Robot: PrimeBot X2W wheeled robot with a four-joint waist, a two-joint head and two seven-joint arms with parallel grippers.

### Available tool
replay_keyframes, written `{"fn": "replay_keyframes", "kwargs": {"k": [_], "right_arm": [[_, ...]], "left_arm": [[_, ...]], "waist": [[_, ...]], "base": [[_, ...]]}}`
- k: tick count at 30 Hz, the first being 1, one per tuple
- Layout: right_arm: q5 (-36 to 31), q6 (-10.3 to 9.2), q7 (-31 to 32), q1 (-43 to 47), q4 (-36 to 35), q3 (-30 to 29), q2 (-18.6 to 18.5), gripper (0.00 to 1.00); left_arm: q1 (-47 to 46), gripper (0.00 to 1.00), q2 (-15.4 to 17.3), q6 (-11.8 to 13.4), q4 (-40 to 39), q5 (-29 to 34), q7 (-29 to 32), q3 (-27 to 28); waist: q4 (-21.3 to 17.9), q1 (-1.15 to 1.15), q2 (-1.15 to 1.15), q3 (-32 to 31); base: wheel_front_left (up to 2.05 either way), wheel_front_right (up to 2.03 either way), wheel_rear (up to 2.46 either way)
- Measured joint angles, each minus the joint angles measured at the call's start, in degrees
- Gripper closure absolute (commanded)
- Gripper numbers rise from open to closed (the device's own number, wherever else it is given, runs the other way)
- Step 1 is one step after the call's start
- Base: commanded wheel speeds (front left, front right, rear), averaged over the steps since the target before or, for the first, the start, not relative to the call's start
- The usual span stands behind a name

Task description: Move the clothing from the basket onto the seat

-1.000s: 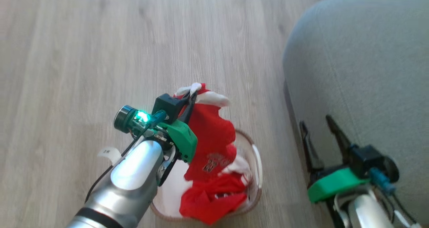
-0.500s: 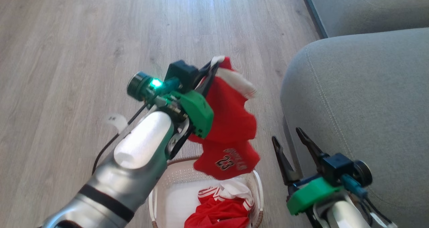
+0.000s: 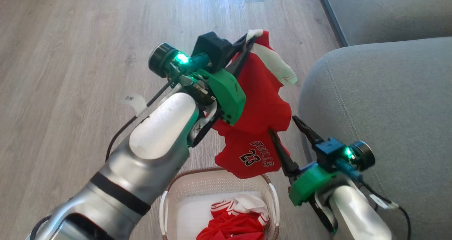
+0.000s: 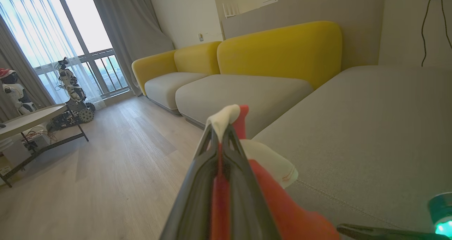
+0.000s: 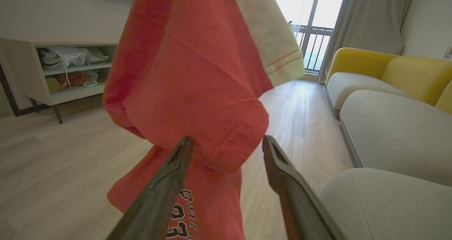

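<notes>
Seat (image 3: 381, 102): right of me; a short swing drops the top on it
Basket (image 3: 273, 197): below, not yet emptied
Clothing (image 3: 263, 102): number 23 top hanging above basket, beside seat
Left claw (image 3: 247, 40): pinching its white trim; may slip
Right claw (image 3: 282, 124): spread about a fold; may snag

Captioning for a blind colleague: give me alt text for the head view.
The left gripper holds a red number 23 jersey over a cream basket with more red clothing inside. The open right gripper sits at the jersey's lower edge, beside a grey sofa seat.
</notes>
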Motion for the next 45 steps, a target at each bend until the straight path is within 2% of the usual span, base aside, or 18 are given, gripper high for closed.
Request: {"fn": "replay_keyframes", "kwargs": {"k": [7,13,14,15,16,17,18,24,25,26,27,28,29,37,45], "right_arm": [[0.35,0.0,0.0,-5.28,7.51,3.8,-0.2,0.0],[3.23,0.0,0.0,-8.88,11.62,7.15,-0.38,0.0],[3.75,0.0,0.0,-9.37,12.1,7.46,-0.38,0.13],[4.35,0.0,0.0,-9.87,12.68,7.83,-0.41,0.45],[5.1,0.0,0.0,-10.26,13.15,8.4,-0.46,0.63],[5.7,0.0,0.0,-10.54,13.52,8.87,-0.47,0.91],[6.12,0.0,0.01,-10.81,13.74,9.17,-0.47,1.0],[7.65,0.0,0.0,-11.15,13.7,9.31,-0.48,1.0],[7.66,0.0,0.0,-11.15,13.6,8.92,-0.47,1.0],[7.68,0.0,0.0,-11.15,13.4,8.46,-0.47,1.0],[7.84,0.0,0.01,-11.15,13.19,8.02,-0.48,1.0],[7.99,0.0,0.0,-11.15,13.03,7.46,-0.47,1.0],[7.95,0.0,0.01,-11.15,12.93,6.79,-0.48,1.0],[3.86,0.0,0.01,-12.53,10.63,0.36,-0.94,1.0],[2.08,0.0,0.01,-13.65,7.77,-4.49,-4.98,1.0]], "left_arm": [[-0.04,1.0,-0.29,0.01,-0.66,-1.25,-0.01,-2.08],[-0.03,1.0,-0.4,0.02,-2.0,-2.3,-0.12,-3.67],[-0.03,1.0,-0.4,0.03,-2.02,-2.55,-0.34,-3.99],[-0.03,1.0,-0.38,0.07,-2.04,-2.56,-0.55,-4.37],[-0.01,1.0,-0.4,0.07,-2.11,-2.61,-0.55,-4.71],[0.0,1.0,-0.41,0.07,-2.16,-2.99,-0.55,-4.86],[0.01,1.0,-0.41,0.1,-2.16,-3.18,-0.55,-4.89],[0.24,1.0,-0.33,0.68,-1.15,-4.16,-0.53,-4.93],[0.45,0.96,-0.25,0.69,-0.9,-4.48,-0.54,-4.85],[0.87,0.69,-0.04,0.85,-0.71,-4.76,-0.65,-4.71],[1.4,0.51,0.22,1.07,-0.44,-4.98,-1.04,-4.7],[1.93,0.19,0.49,1.22,-0.14,-5.01,-1.22,-4.65],[2.49,0.0,0.62,1.34,0.07,-5.16,-1.53,-4.55],[4.04,0.0,1.27,3.04,0.65,-6.05,-6.7,-2.64],[9.23,0.0,1.38,3.55,1.99,-7.58,-8.86,-2.55]], "waist": [[1.17,0.0,0.0,-0.39],[2.6,0.0,0.0,-0.75],[2.81,0.0,0.0,-0.8],[3.03,0.0,0.0,-0.85],[3.23,0.0,0.0,-0.9],[3.4,0.0,0.0,-0.96],[3.54,0.0,0.0,-1.03],[3.58,0.0,0.0,-1.23],[3.42,0.0,0.0,-1.22],[3.25,0.0,0.0,-1.18],[3.03,0.0,0.0,-1.12],[2.77,0.0,0.0,-1.06],[2.47,0.0,0.0,-0.99],[-0.86,0.0,0.0,-0.25],[-5.76,0.0,0.0,0.66]], "base": [[0.0,0.0,0.0],[0.0,0.0,0.0],[0.0,0.0,0.0],[0.0,0.0,0.0],[0.0,0.0,0.0],[0.0,0.0,0.0],[0.0,0.0,0.0],[0.0,0.0,0.0],[0.0,0.0,0.0],[0.0,0.0,0.0],[0.0,0.0,0.0],[0.0,0.0,0.0],[0.0,0.0,0.0],[0.0,0.0,0.0],[0.0,0.0,0.0]]}}
